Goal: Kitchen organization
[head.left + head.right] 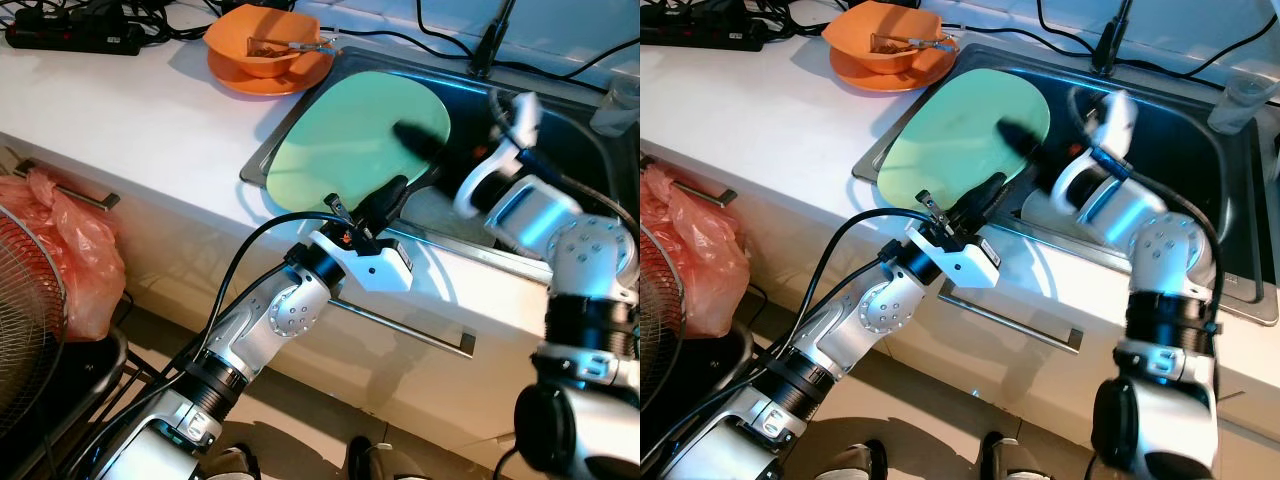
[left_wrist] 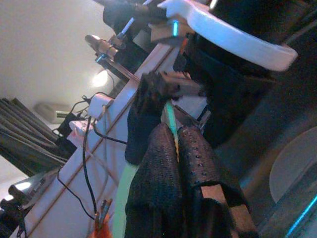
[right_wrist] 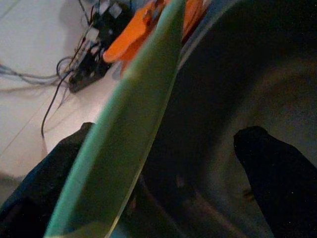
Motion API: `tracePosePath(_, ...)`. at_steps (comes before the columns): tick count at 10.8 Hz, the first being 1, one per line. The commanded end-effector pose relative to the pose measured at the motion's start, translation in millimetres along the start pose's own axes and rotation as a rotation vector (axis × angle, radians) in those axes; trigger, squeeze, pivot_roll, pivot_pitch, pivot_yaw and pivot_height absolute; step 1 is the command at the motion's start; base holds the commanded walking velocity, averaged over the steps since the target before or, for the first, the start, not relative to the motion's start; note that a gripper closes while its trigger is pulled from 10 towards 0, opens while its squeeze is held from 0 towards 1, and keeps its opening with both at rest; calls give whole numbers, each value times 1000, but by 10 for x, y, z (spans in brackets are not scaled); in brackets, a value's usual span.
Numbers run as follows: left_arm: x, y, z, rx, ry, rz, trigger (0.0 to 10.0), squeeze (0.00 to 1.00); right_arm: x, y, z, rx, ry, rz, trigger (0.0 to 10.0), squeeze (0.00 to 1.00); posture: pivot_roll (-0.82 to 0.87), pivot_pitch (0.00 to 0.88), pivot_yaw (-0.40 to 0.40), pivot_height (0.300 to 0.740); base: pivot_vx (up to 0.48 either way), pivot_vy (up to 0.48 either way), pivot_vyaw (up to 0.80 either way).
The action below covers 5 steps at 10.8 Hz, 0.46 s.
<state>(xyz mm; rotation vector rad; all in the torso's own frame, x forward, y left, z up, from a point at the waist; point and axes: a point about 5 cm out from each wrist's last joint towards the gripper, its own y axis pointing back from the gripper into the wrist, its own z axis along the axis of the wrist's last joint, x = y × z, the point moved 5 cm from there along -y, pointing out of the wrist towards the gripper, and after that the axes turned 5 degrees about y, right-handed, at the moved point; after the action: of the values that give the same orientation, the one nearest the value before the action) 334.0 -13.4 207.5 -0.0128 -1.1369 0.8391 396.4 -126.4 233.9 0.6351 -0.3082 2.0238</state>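
A pale green cutting board [image 1: 350,140] stands tilted in the steel sink [image 1: 262,160], leaning over its left rim. My left gripper [image 1: 392,195] is shut on the board's near edge; in the left wrist view the thin green edge [image 2: 171,116] runs between the pressed fingers [image 2: 158,183]. My right gripper [image 1: 425,145] is open at the board's right edge, one black finger lying over the green face. In the right wrist view the board [image 3: 129,124] stands between the two spread fingertips [image 3: 277,168].
An orange bowl [image 1: 265,45] on an orange plate [image 1: 262,82] sits on the white counter to the left of the sink. A power strip [image 1: 75,38] and cables lie at the back. A clear cup [image 1: 620,105] stands at the far right. A red bag [image 1: 70,250] and a fan [image 1: 25,320] are on the left.
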Motion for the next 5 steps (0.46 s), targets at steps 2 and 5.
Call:
tracePosePath(2,-92,19,34,-12,1,-35,0,0,-104,9,-166,65,-9,-55,0,0,-85,188,-35,740,0,0,0)
tracePosePath(5,-121,30,56,-17,9,-39,0,0,-113,14,-144,44,-5,-71,0,0,-86,190,-34,740,0,0,0)
